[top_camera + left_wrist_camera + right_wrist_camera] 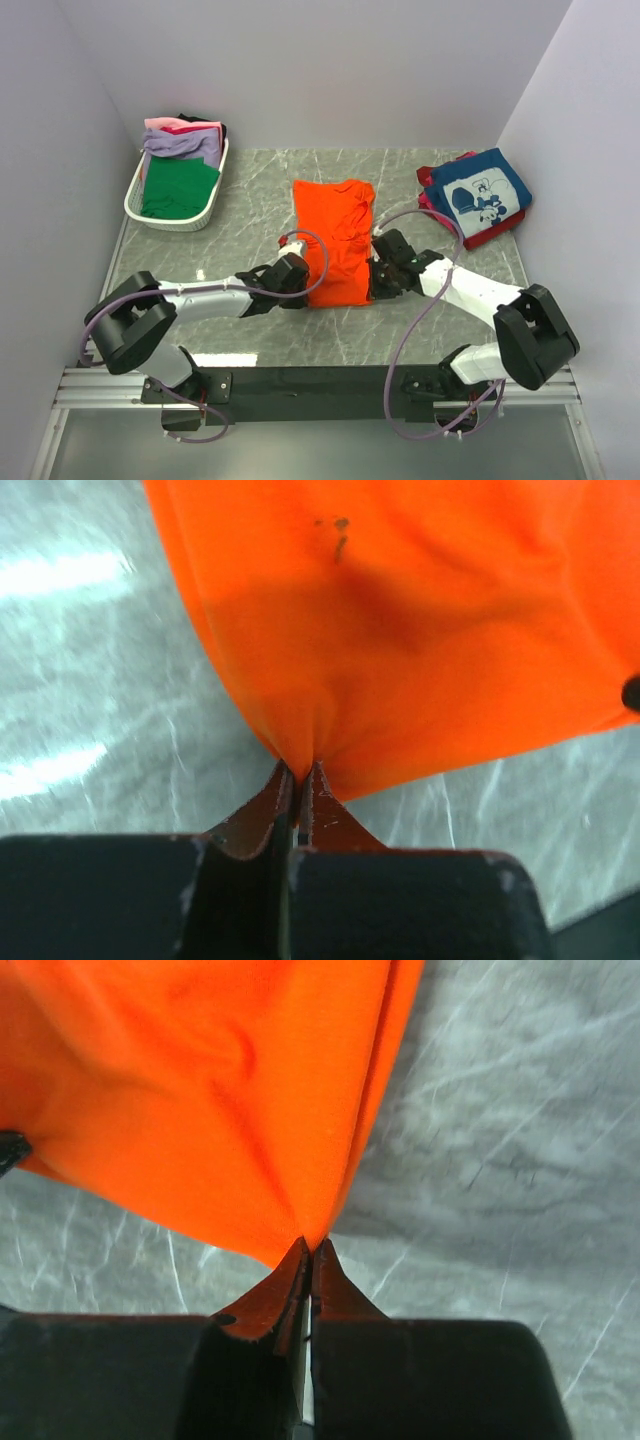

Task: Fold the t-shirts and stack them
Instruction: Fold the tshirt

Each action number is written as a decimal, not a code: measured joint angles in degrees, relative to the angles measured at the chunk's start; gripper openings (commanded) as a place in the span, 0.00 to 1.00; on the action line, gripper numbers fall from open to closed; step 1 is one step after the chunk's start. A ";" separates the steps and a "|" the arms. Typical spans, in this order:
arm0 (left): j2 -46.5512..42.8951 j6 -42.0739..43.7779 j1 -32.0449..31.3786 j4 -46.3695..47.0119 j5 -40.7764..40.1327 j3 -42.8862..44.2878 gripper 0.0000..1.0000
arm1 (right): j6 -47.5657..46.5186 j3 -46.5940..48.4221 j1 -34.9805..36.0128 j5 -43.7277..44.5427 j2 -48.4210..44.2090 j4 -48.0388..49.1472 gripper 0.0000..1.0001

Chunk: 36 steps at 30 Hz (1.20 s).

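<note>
The left gripper (300, 772) and right gripper (308, 1245) each clamp a near corner of the plain bright orange cloth t-shirt (335, 240) lying between them, apparently mid-fold. Beyond the right gripper a stack topped by a navy cartoon-print t-shirt (480, 195) looks done. Beyond the left, loose t-shirts (178, 190) fill a white slatted plastic basket (133, 200); no writing is legible.

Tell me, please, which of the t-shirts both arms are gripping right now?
The orange t-shirt in mid-table: both pairs of jaws are shut on its side edges. The green one in the basket and the navy cartoon-print one at right lie untouched.
</note>
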 measured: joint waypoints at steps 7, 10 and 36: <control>-3.76 1.99 0.00 -3.67 7.45 -0.76 0.01 | -0.55 0.02 2.80 -0.37 -1.11 -5.38 0.00; -5.25 2.45 0.00 -5.33 10.69 -1.05 0.01 | -0.79 0.11 4.85 -0.31 -1.86 -8.17 0.00; -27.15 3.32 0.00 -17.20 32.89 -3.28 0.01 | -4.46 9.33 15.63 -8.37 -16.92 -34.03 0.00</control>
